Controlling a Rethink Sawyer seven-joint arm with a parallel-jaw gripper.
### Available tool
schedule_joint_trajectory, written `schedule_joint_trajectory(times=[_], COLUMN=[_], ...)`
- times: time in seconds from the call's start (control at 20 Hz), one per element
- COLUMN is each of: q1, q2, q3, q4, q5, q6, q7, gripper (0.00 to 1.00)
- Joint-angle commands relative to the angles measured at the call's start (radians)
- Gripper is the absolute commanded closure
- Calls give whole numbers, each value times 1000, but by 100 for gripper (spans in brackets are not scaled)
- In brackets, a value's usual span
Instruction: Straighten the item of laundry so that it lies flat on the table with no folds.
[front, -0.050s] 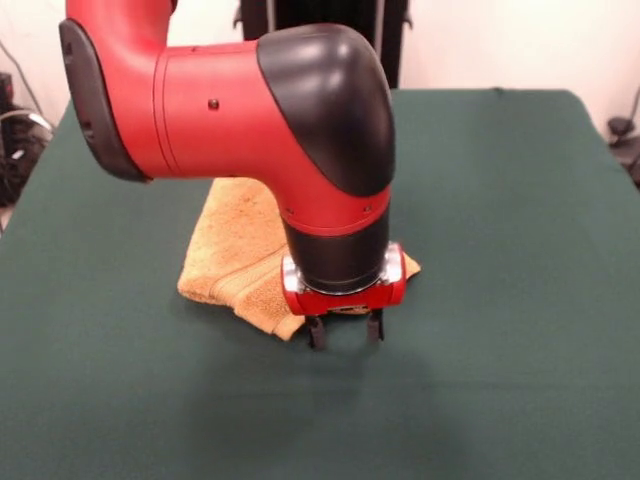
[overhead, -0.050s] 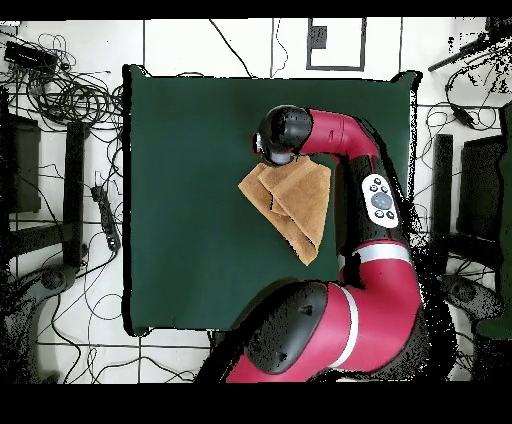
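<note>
Orange-tan towel (front, -0.050s: 235, 255) folded, rumpled on table (front, -0.050s: 500, 300); hand (front, -0.050s: 345, 330) fingers apart, empty.

A robotics lab: tangled cables (overhead, -0.050s: 60, 95) litter the tiled floor (overhead, -0.050s: 200, 35) around the green-clothed worktop (overhead, -0.050s: 190, 200).

Towel (front, -0.050s: 235, 255) orange-tan terry with a flat woven band near its edge, table (front, -0.050s: 500, 300) plain dark green cloth, arm (front, -0.050s: 220, 110) red with black elbow and wrist caps — gripper (front, -0.050s: 345, 328) has a red body and black fingers (front, -0.050s: 316, 333).
</note>
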Motion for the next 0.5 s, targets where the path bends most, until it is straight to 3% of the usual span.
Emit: schedule_joint_trajectory(times=[0.05, 0.25, 0.5], q1=[-17, 13, 29], q2=[1, -89, -94], q3=[7, -5, 6], q4=[33, 45, -10], q5=[-18, 11, 24], q6=[93, 187, 265], q7=[-116, -56, -35], gripper=[0, 0, 0])
